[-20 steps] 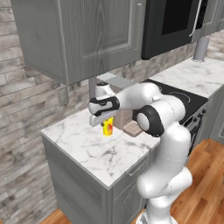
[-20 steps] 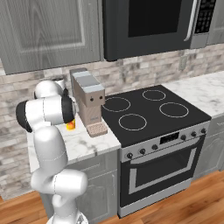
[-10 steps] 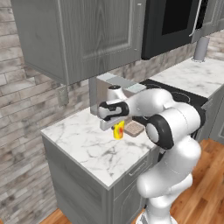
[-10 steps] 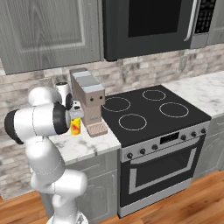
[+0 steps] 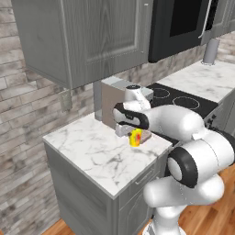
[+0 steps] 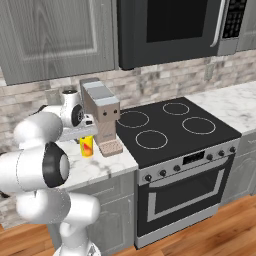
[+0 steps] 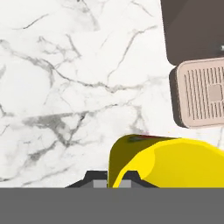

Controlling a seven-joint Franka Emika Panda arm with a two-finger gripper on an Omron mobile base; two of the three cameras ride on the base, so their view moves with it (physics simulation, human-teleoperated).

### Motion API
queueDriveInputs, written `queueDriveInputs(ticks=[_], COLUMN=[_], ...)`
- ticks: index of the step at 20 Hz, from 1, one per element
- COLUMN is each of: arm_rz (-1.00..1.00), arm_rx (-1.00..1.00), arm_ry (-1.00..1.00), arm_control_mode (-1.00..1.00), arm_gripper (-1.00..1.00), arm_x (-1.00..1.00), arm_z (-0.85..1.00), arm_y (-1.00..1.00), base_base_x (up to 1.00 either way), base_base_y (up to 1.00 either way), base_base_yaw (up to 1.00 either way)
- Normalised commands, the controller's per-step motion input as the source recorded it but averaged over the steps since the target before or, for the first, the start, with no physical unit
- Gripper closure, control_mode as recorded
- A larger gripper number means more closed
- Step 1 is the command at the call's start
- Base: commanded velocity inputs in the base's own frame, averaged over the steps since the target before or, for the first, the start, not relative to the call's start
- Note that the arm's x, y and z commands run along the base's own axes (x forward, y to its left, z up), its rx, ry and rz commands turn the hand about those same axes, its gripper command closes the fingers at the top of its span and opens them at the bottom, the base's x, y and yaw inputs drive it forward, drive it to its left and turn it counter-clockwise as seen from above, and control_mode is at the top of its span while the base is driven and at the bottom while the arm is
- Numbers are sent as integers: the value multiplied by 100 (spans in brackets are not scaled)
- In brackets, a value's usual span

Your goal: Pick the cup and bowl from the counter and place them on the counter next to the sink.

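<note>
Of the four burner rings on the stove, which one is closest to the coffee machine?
The rear left ring, just beside the coffee machine. The front left ring is nearer the oven knobs; the two right rings lie farther away.

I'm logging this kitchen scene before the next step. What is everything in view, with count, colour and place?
cup: one, yellow with red mark, held above the counter beside the coffee machine
counter: two stretches, white marble, left and right of the stove
coffee machine: one, grey and tan, at the counter's back
stove: one, black, four burners
microwave: one, black, above the stove
cabinets: grey, overhead
gripper: one, fingers shut on the cup
</note>
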Motion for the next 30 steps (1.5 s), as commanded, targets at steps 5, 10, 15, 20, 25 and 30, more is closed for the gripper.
queueDriveInputs(ticks=[5,10,15,20,25,30], arm_rz=[0,0,0,0,0,0], arm_rx=[0,0,0,0,0,0], arm_ry=[0,0,1,1,1,0], arm_control_mode=[-100,-100,-100,-100,-100,-100], arm_gripper=[100,100,100,100,100,100], arm_x=[-86,-54,-6,-19,-48,-58], arm_z=[39,31,31,27,26,4], arm_y=[-16,-32,-51,-57,-57,-43], base_base_x=[0,0,0,0,0,0], base_base_y=[0,0,0,0,0,0], base_base_yaw=[0,0,0,0,0,0])
